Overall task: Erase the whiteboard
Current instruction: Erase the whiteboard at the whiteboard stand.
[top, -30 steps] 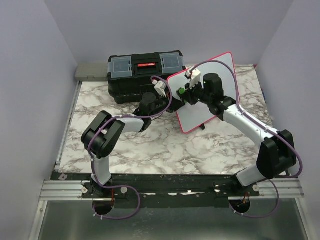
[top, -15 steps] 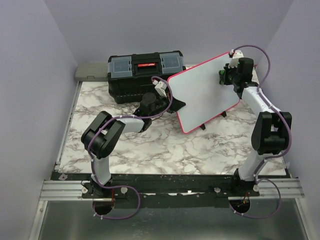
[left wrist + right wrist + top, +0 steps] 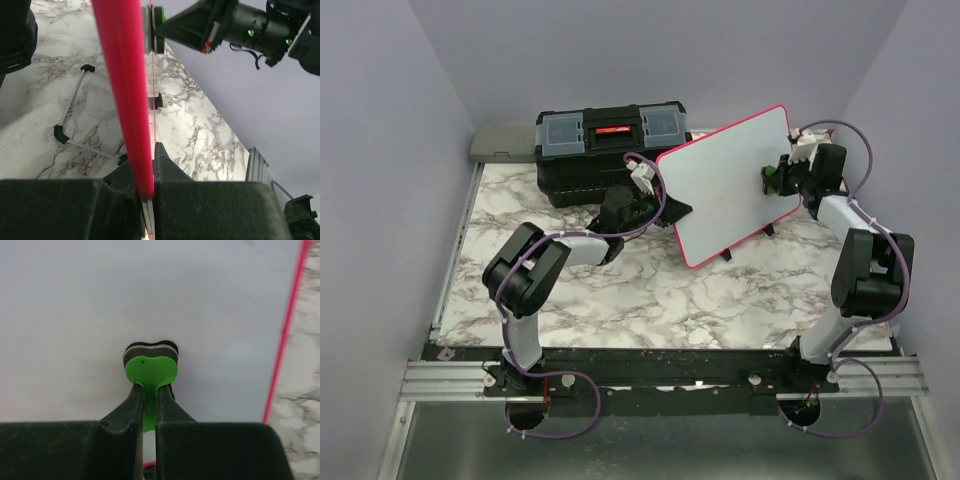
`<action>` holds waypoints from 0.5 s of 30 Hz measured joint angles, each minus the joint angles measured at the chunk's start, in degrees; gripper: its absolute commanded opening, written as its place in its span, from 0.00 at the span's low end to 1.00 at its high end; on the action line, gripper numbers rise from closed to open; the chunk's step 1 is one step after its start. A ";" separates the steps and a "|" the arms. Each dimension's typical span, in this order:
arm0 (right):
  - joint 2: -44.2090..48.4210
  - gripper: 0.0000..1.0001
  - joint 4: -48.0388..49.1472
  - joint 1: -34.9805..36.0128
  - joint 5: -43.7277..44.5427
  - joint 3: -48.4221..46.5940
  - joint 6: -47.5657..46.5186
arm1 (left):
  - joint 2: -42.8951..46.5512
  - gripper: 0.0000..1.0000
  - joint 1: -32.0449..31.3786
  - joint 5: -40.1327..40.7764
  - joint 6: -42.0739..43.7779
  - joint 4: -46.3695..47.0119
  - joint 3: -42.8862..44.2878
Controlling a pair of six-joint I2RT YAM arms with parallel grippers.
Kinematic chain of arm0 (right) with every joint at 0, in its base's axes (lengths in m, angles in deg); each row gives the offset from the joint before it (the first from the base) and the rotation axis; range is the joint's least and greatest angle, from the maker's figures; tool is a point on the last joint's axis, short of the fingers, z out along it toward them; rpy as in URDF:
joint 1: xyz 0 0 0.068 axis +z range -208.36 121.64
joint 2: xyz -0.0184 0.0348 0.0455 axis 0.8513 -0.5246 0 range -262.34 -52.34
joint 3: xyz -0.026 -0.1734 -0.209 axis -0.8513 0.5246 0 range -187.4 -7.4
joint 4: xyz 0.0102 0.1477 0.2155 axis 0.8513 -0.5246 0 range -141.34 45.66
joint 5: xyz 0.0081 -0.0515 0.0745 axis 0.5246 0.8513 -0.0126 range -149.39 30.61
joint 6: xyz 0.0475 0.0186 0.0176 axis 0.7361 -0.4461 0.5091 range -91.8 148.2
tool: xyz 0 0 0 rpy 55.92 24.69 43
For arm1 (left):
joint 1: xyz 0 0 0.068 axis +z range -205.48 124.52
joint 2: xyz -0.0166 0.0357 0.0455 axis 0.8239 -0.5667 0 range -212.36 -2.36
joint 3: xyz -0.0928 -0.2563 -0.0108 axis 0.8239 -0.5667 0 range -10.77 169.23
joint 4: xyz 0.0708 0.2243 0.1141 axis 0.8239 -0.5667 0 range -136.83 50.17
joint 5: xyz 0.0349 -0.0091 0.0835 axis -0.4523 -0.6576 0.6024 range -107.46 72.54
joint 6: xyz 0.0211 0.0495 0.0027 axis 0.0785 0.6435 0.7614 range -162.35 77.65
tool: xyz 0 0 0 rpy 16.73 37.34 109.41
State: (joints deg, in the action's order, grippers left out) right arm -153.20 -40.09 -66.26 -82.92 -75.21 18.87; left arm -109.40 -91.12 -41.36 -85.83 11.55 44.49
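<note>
The left gripper (image 3: 150, 152) pinches the board's (image 3: 720, 195) left rim. The right gripper (image 3: 149, 400), clamped on a green eraser (image 3: 150, 371), presses it against the board's right part.

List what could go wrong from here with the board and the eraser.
1. The left gripper pinches only the thin red rim of the whiteboard at one edge; the eraser pushing near the opposite edge may lever the board out of that grip.
2. The right gripper holds the eraser by a narrow green tab, so it may twist or slip once dragged across the surface.
3. If the board swings free, it could strike the toolbox nearby.
</note>
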 measured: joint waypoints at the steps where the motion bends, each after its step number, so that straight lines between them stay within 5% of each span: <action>1: 1.60 0.01 0.22 0.28 -2.01 2.29 0.00 | 0.00 0.00 0.00 -0.02 0.15 -0.02 0.00; 15: 18.23 0.01 3.96 20.92 -6.71 17.31 0.33 | 0.00 0.00 -0.09 -0.35 0.13 -0.15 0.02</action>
State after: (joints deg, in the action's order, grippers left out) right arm -134.97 -36.13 -45.34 -89.63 -57.90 19.20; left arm -109.40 -91.21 -41.71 -85.70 11.40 44.51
